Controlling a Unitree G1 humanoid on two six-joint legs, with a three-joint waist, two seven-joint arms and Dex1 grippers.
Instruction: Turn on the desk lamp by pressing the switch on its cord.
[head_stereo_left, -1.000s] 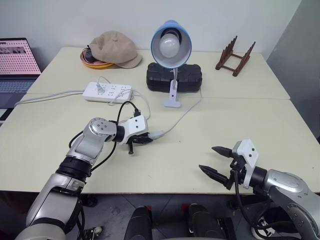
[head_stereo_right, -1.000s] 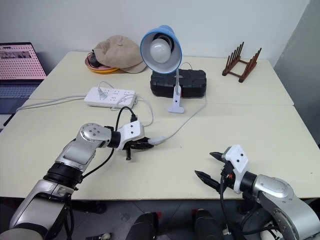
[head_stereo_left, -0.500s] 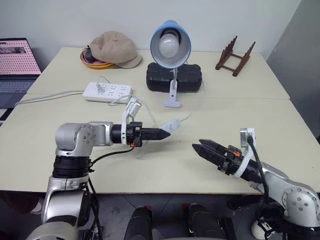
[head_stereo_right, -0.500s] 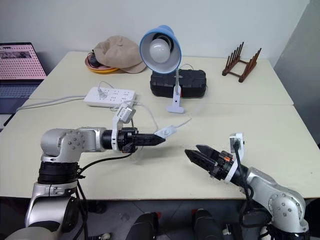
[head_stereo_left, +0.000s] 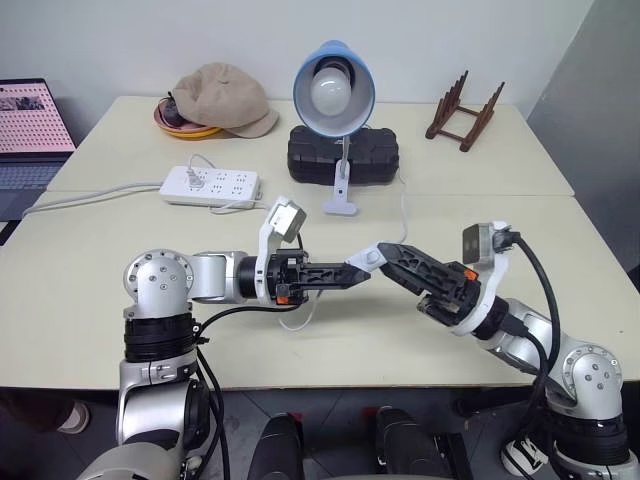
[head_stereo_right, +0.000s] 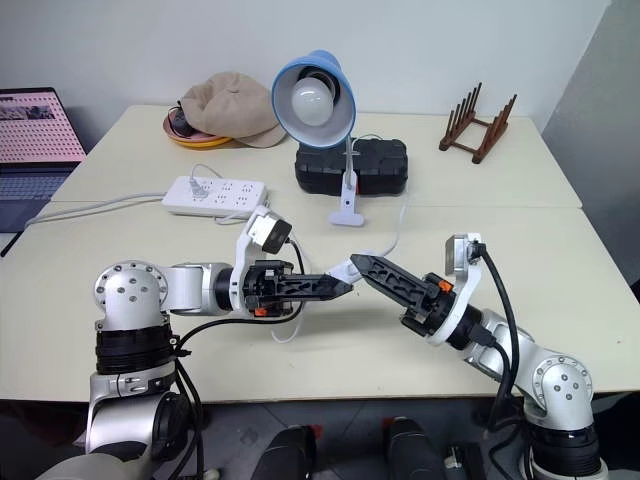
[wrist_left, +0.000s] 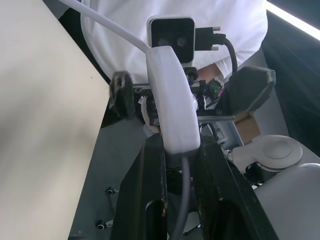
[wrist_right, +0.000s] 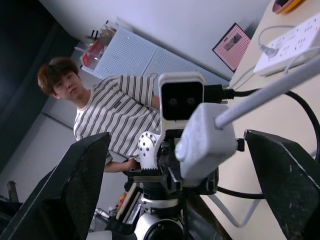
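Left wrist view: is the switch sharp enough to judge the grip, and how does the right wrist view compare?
Left wrist view: the switch is sharp between the left gripper fingers; the tabletop beside it is blurred. Right wrist view: the switch is sharp, the near right-gripper fingers soft and dark.

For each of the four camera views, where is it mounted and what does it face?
Left eye, right eye: on the head, looking down over the table; both arms show, the left tool holding the switch.
Left wrist: looks along its fingers at the switch, toward the right arm.
Right wrist: looks between its open fingers at the switch, the left arm and a person.
Shared: all see the switch and the cord.
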